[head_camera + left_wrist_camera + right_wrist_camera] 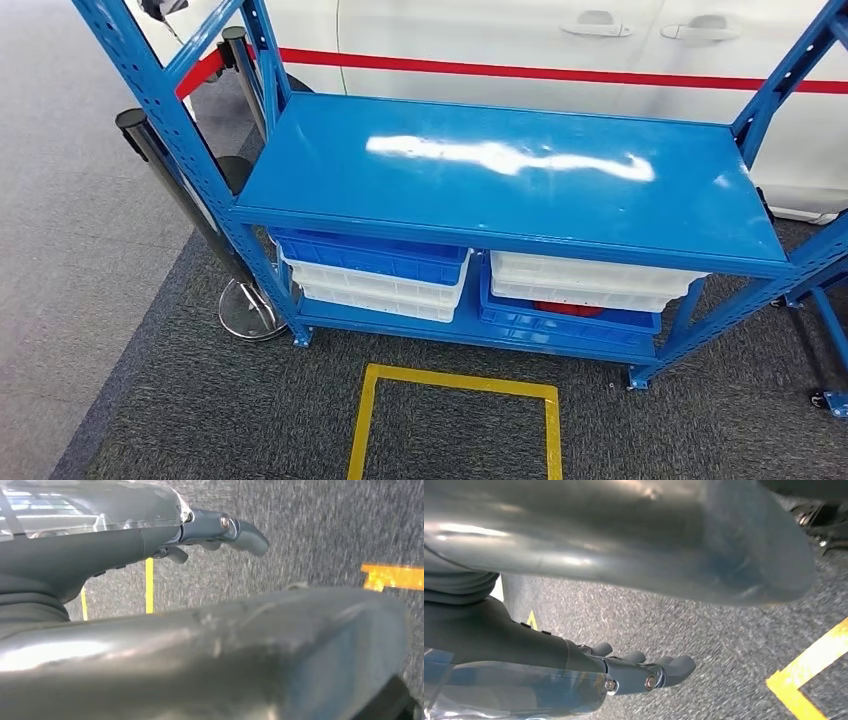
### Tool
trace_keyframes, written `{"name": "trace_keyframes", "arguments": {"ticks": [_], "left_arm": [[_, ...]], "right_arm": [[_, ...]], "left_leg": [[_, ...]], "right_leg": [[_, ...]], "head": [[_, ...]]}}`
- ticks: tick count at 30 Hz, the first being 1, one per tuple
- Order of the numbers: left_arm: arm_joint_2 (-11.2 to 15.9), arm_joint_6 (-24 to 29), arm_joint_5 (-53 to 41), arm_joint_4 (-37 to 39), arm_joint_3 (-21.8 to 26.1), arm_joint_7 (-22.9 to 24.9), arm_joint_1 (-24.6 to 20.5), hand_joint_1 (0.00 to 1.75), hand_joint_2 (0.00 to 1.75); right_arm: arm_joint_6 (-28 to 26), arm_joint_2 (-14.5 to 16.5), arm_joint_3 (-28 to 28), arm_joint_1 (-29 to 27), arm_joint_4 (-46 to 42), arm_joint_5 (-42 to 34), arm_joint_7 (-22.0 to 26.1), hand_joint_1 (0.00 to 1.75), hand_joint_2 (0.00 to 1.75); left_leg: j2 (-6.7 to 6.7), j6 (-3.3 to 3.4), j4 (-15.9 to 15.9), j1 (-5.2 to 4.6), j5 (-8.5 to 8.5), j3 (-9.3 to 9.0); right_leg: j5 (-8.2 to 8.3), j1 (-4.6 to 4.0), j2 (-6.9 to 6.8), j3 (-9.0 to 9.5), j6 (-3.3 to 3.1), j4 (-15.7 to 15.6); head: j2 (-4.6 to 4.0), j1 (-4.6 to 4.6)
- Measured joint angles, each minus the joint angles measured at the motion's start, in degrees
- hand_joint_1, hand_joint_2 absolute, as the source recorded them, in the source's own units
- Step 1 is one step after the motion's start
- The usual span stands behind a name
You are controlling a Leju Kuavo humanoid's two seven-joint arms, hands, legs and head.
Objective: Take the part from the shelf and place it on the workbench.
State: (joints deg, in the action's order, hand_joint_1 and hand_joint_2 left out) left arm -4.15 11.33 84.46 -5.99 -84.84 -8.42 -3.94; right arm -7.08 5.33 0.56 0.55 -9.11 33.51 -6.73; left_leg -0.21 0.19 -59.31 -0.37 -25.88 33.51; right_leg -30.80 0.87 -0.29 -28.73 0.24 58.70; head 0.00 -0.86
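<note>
A blue metal shelf stands in front of me in the head view, its top board bare and glossy. On its low board sit stacked bins: a blue bin over white ones on the left, a white bin over a blue one on the right. Something red peeks out under the right white bin; its shape is hidden. My left hand hangs over the grey carpet with fingers stretched out, holding nothing. My right hand hangs the same way, fingers extended and empty.
A yellow taped square marks the carpet before the shelf. A black stanchion post with a round base stands at the shelf's left corner. A white car and a red barrier belt are behind. Another blue frame stands at right.
</note>
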Motion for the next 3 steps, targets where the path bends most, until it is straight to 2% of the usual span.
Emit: {"name": "trace_keyframes", "arguments": {"ticks": [3], "left_arm": [[-0.03, -0.11, 0.0, 0.0, 0.06, 0.17, -0.08, 0.0, 0.0]], "right_arm": [[0.09, 0.0, -0.02, 0.01, 0.0, 0.15, 0.04, 0.0, 0.0]], "left_leg": [[0.0, 0.18, 0.02, 0.0, -0.12, -0.09]], "right_leg": [[0.0, -0.01, 0.0, 0.22, 0.03, -0.27]], "head": [[0.0, 0.02]]}}
